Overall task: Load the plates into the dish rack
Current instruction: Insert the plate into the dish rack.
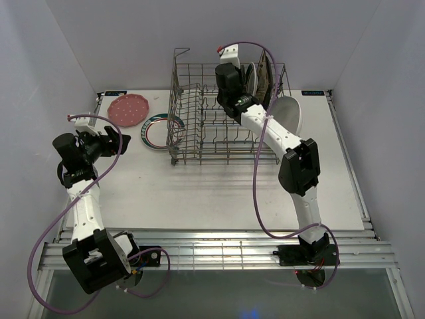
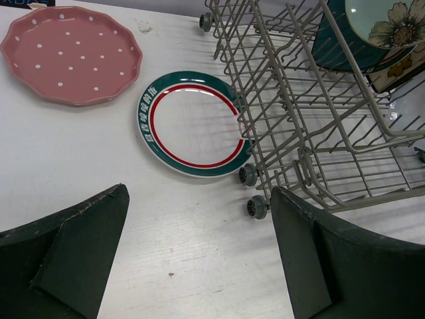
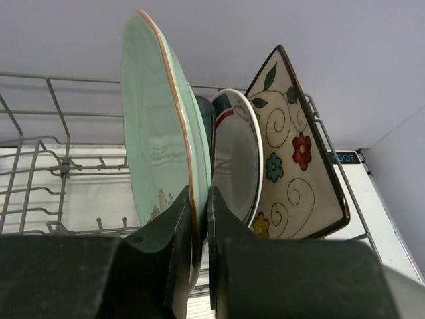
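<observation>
Top: rack point(image 1: 199, 143) sits mid-counter point(image 1: 199, 193). Pink plate point(image 1: 128, 108) and rimmed plate point(image 1: 156, 131) lie flat to its left. Oval plate point(image 1: 291, 114) leans outside its right wall.

Left wrist: left fingers point(image 2: 80, 246) spread wide and empty, above bare counter near the rimmed plate.

Right wrist: right fingers point(image 3: 229, 232) pinch the mint plate point(image 3: 156, 133) by its rim. It stands upright inside the rack, just beside a standing round plate point(image 3: 236, 153) and a floral square point(image 3: 292, 153).

Judgement: lower it straight between the tines, keep it vertical, and release only once seated so it doesn't knock its neighbour.

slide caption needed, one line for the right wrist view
Right gripper pinches the mint green plate upright at the dish rack, beside a teal-and-red-rimmed plate and a floral square plate.
</observation>
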`<act>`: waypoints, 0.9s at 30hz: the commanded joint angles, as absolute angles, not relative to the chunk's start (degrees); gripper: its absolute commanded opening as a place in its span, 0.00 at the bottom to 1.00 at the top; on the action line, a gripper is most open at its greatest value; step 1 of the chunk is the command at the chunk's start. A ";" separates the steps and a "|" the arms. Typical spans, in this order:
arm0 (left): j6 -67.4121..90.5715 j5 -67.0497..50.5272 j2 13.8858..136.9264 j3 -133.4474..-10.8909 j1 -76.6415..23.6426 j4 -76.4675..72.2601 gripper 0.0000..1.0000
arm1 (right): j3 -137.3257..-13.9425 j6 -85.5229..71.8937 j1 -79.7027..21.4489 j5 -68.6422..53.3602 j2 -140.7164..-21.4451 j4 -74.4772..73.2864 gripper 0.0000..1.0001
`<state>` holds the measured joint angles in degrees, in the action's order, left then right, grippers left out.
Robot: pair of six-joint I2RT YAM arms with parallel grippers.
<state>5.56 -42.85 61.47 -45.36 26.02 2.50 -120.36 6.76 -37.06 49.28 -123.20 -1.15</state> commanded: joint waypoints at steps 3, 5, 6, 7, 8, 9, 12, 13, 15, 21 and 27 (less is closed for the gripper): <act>5.89 -44.03 60.47 -45.09 25.75 1.85 0.98 | -125.77 5.98 -37.00 53.87 -123.13 11.25 0.08; 5.71 -44.21 60.38 -45.09 25.84 2.02 0.98 | -126.12 6.59 -37.09 54.93 -124.10 11.77 0.08; 5.71 -44.21 60.29 -45.00 25.84 1.93 0.98 | -126.30 6.77 -37.09 55.37 -124.36 12.13 0.08; 5.63 -44.21 60.38 -45.00 25.84 1.93 0.98 | -126.39 7.64 -37.09 55.89 -124.80 12.56 0.08; 5.63 -44.21 60.38 -45.09 25.84 2.02 0.98 | -126.47 8.08 -37.09 56.59 -125.07 13.09 0.08; 5.63 -44.21 60.47 -45.09 25.84 1.93 0.98 | -126.74 8.26 -37.09 57.12 -125.42 13.44 0.08; 5.89 -44.91 60.99 -45.26 25.75 1.85 0.98 | -127.70 8.88 -37.09 57.57 -126.74 13.36 0.08; 5.89 -45.00 61.08 -45.26 25.75 1.85 0.98 | -127.79 8.88 -37.09 57.74 -127.17 13.36 0.08; 5.89 -45.00 61.35 -45.26 25.84 1.93 0.98 | -127.88 9.14 -37.18 58.27 -127.79 13.53 0.08; 5.89 -45.35 61.17 -45.26 25.84 1.93 0.98 | -128.76 8.53 -37.26 59.15 -129.81 13.62 0.08; 6.06 -45.97 61.17 -45.26 25.84 1.93 0.98 | -130.34 9.66 -37.97 60.99 -131.66 15.02 0.08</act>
